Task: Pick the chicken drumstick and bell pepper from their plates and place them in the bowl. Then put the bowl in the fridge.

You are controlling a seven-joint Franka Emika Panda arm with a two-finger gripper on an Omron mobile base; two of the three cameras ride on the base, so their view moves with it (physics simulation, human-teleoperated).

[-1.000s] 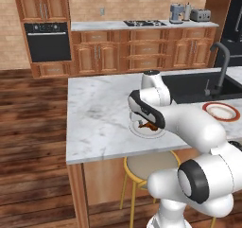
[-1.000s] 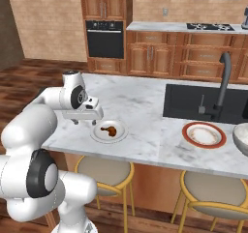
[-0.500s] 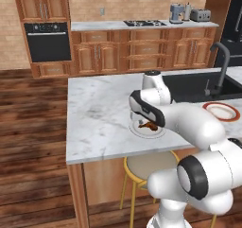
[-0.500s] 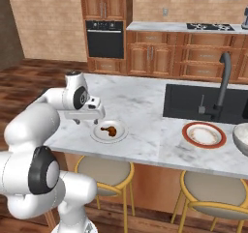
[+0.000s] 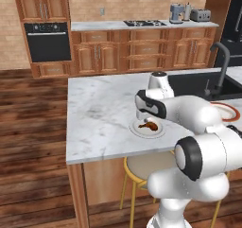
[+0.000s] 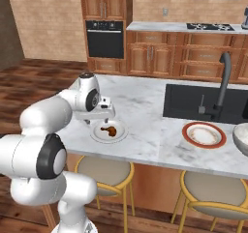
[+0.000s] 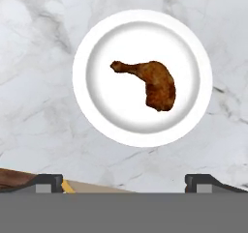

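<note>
The brown chicken drumstick (image 7: 151,84) lies on a plain white plate (image 7: 109,112) near the island counter's front edge, thick end to the right in the hand view. My gripper (image 7: 125,181) hovers just above and short of the plate, open, with nothing between its finger tips (image 7: 48,181). From the base views the drumstick (image 6: 109,130) rests on its plate (image 6: 119,136) off to one side of the gripper (image 6: 100,120). The orange-rimmed plate (image 6: 204,134) sits further right, and the bowl (image 6: 241,138) shows at the right edge. The bell pepper is out of view. The black fridge (image 5: 232,19) stands far right.
A black sink (image 6: 201,103) with a dark faucet (image 6: 223,80) is set into the marble counter (image 5: 99,113). Stools (image 6: 102,171) stand under the front edge. A black wall oven (image 5: 48,42) and wooden cabinets line the back wall.
The hand has drifted slightly toward the plate with the drumstick. The jaws have stayed open and the drumstick has not moved.
</note>
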